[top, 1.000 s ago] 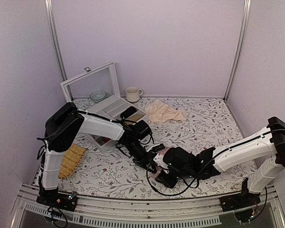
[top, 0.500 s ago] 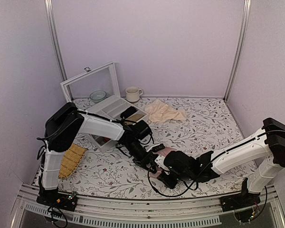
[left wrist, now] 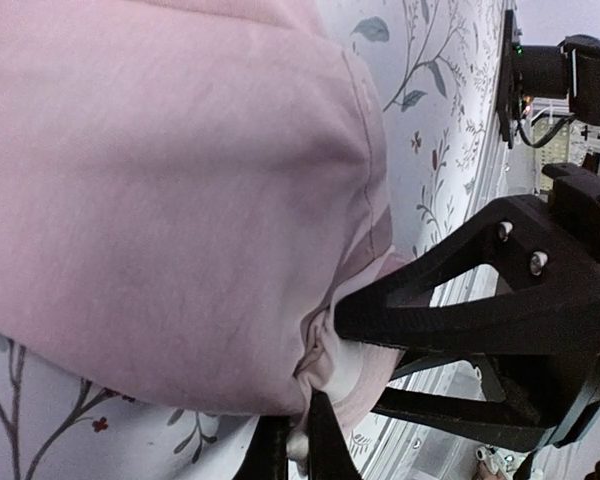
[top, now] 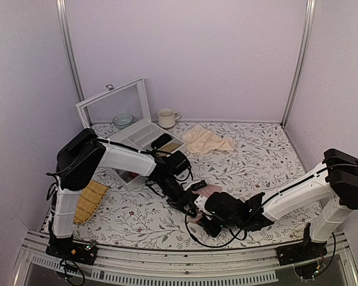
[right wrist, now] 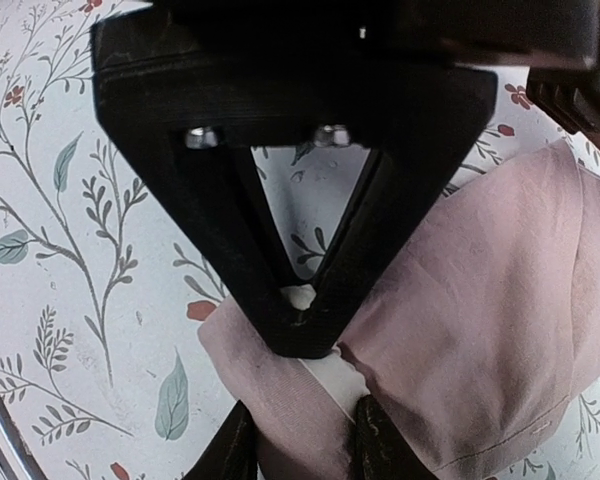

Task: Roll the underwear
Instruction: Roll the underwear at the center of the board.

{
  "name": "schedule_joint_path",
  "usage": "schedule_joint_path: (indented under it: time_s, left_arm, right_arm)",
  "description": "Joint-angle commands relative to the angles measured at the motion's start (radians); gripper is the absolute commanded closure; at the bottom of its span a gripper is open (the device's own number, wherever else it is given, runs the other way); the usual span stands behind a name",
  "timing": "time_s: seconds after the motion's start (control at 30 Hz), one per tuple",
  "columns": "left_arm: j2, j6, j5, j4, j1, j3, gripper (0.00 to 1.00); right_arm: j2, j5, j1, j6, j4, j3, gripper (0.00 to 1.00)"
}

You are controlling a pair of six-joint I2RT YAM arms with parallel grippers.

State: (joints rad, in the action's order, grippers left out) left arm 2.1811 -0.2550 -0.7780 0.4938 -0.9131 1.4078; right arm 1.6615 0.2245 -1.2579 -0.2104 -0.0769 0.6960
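Two hands meet: our left hand (left wrist: pixel 298 450) nips one edge of the underwear (left wrist: pixel 160 180) while the right hand closes around it, likely to tighten the roll.

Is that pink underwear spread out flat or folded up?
Folded: the underwear lies doubled in layers, its bunched edge pinched by the left gripper as the right gripper closes around it.

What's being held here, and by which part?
The underwear, by the left gripper: it pinches a corner fold; right gripper is still closing around bunched fabric beside it.
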Motion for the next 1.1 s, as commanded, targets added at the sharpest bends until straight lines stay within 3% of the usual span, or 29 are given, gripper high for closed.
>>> schedule_joint_path:
  time_s: [0.0,0.3,0.4,0.63,1.07]
  left_arm:
    - [0.056,0.006,0.067,0.037,-0.027,-0.012,1.0]
    - [0.059,0.01,0.069,0.04,-0.027,-0.009,1.0]
    - [0.055,0.006,0.088,0.044,-0.02,-0.009,1.0]
    - [-0.031,-0.031,0.099,0.017,0.077,-0.022,0.82]
    - [-0.017,-0.102,-0.009,-0.143,0.096,0.061,0.75]
  right_arm:
    - [0.079,-0.025,-0.006,-0.038,0.067,-0.023,0.71]
    - [0.082,-0.038,-0.007,-0.1,0.069,-0.032,1.0]
    - [0.085,-0.039,-0.008,-0.13,0.054,-0.044,1.0]
    - [0.086,-0.028,-0.01,-0.157,0.018,-0.058,1.0]
    - [0.091,-0.029,-0.009,-0.164,0.008,-0.059,1.0]
